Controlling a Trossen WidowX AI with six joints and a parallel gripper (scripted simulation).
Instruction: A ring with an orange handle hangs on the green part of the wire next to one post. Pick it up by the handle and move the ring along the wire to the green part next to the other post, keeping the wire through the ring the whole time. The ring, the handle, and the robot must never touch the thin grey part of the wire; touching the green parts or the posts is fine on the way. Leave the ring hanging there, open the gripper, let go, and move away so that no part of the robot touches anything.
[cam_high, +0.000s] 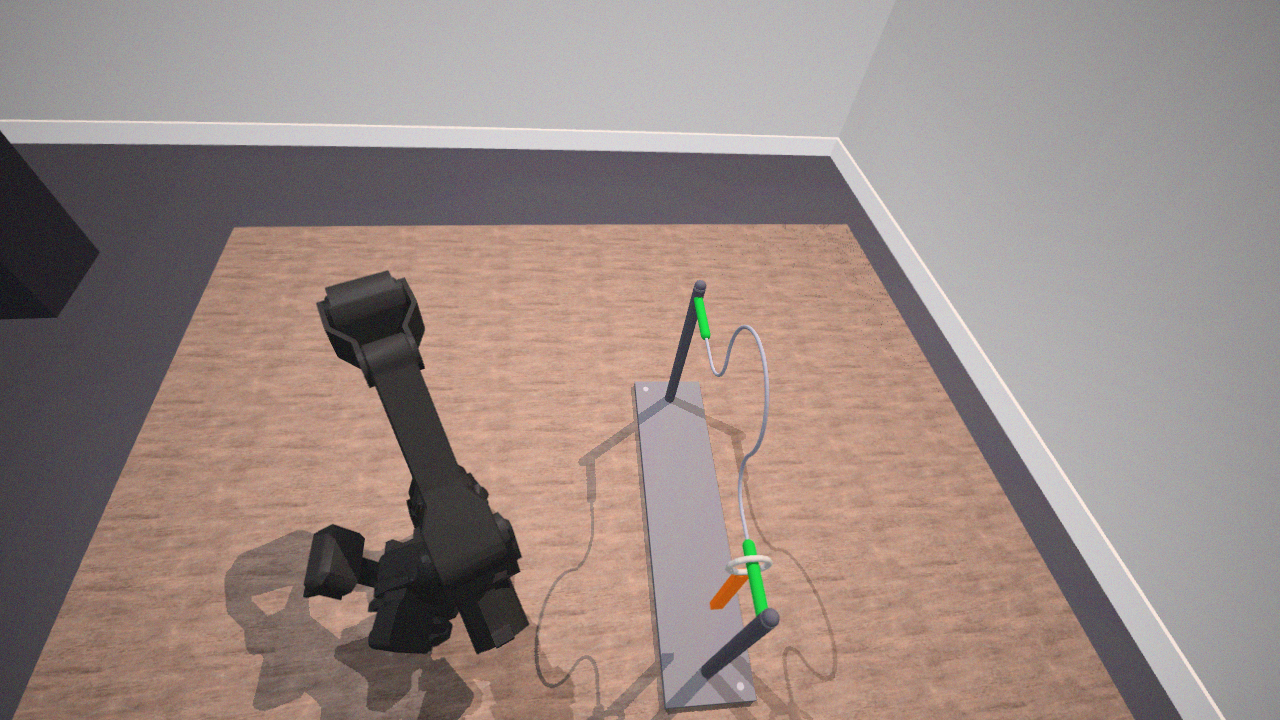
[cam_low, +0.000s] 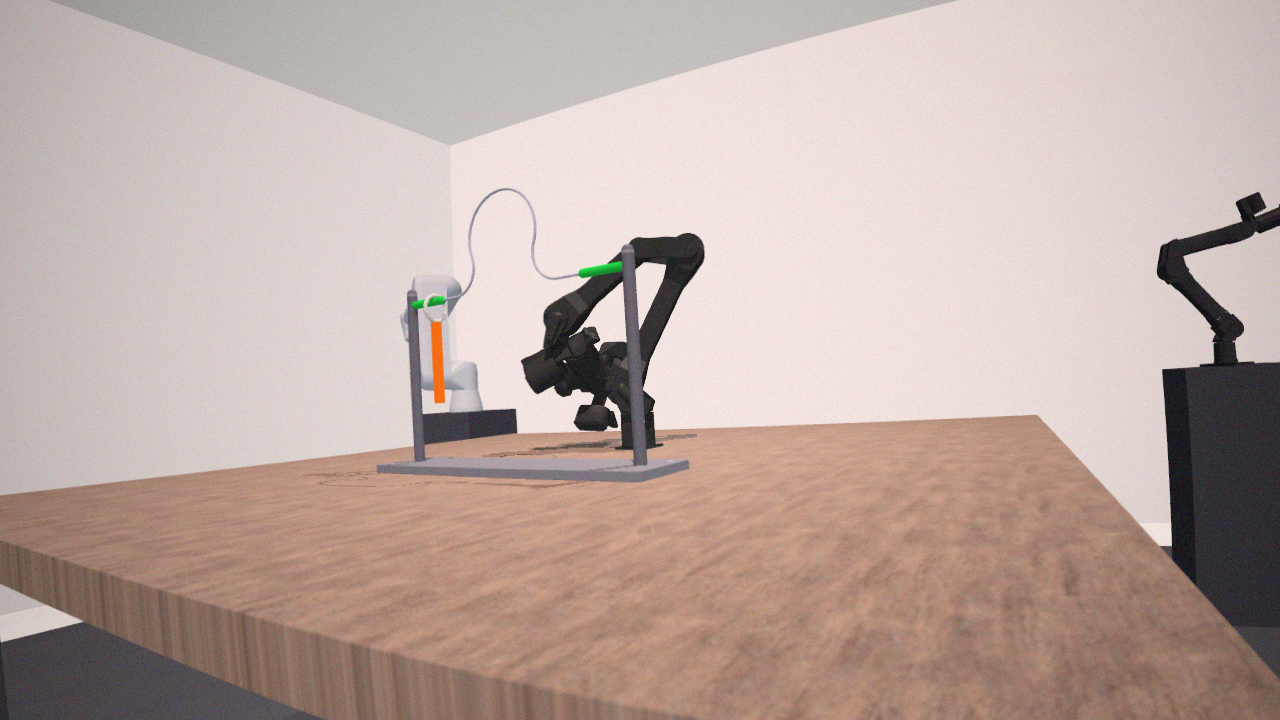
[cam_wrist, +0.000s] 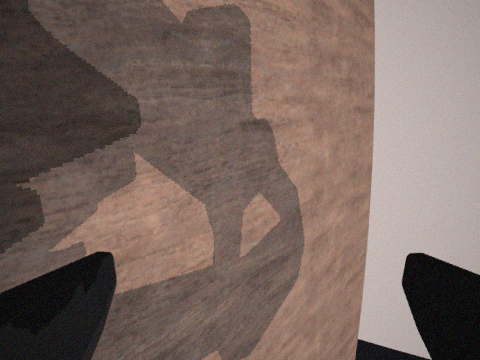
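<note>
A whitish ring hangs on the green wire part next to the near post. Its orange handle hangs straight down. The thin grey wire curves to the other green part at the far post. My gripper is open and empty. It is folded down low over the table, well to the side of the grey base plate and clear of the wire.
The wrist view shows only wooden table, the arm's shadows and the table's edge against the wall. A second black arm on a dark pedestal stands off the table. A white robot stands behind the wire frame. A dark block stands beside the table.
</note>
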